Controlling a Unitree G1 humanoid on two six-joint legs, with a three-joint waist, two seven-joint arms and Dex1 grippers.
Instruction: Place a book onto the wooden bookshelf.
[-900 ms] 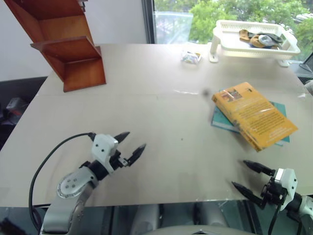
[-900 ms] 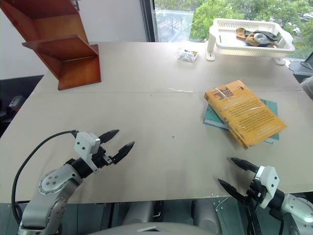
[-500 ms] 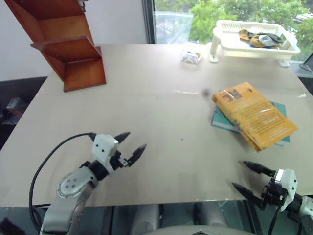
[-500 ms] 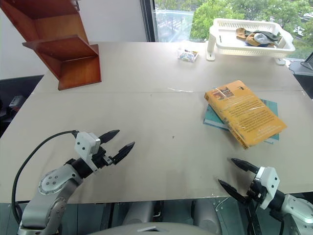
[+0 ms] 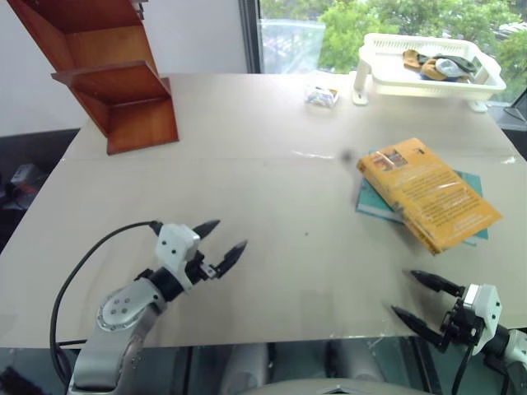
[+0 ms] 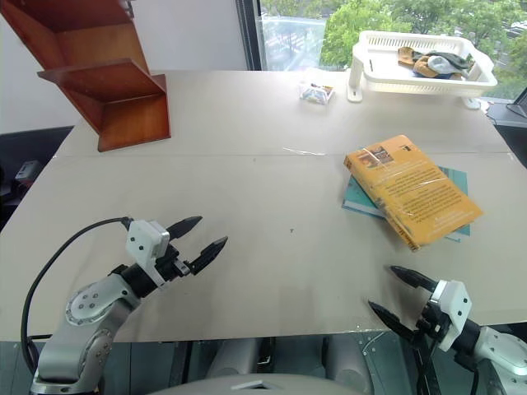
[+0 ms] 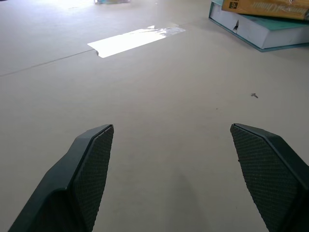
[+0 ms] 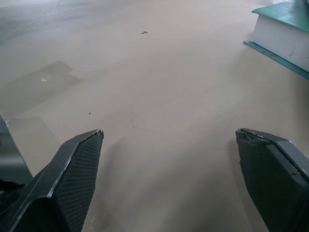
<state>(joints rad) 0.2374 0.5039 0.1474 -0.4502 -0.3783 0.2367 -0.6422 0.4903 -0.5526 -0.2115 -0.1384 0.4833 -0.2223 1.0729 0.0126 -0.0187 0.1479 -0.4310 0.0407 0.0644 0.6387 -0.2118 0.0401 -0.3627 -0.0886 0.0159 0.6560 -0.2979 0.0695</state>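
Orange-yellow book (image 5: 426, 192) lying flat on the right side of the table (image 5: 272, 181), tilted a bit, shiny cover up. Resting on top of a thinner teal book (image 5: 372, 203), with teal edges peeking out on the left and right. Not held by anything.

Wooden bookshelf (image 5: 105, 72) far away on the left, at the far left corner of the table. Reddish-brown, with steps and slanted sides. Well apart from the book.

Left gripper (image 5: 221, 241) near the front on the left, just above the bare table. Two black fingers spread wide, nothing between them. Pointing toward the right and a bit far. Black cable (image 5: 78, 271) looping out behind it. Both books seen far off from the left wrist camera, past the wide-apart fingers (image 7: 91, 159).

Right gripper (image 5: 420, 298) at the near right edge of the table, close to the front. Fingers spread wide too, holding nothing. Near the book but not touching it.

White plastic basket tray (image 5: 428, 78) at the far right, with some cloth things inside. Small shiny packet (image 5: 321, 96) just left of the tray. Green trees outside the window beyond.
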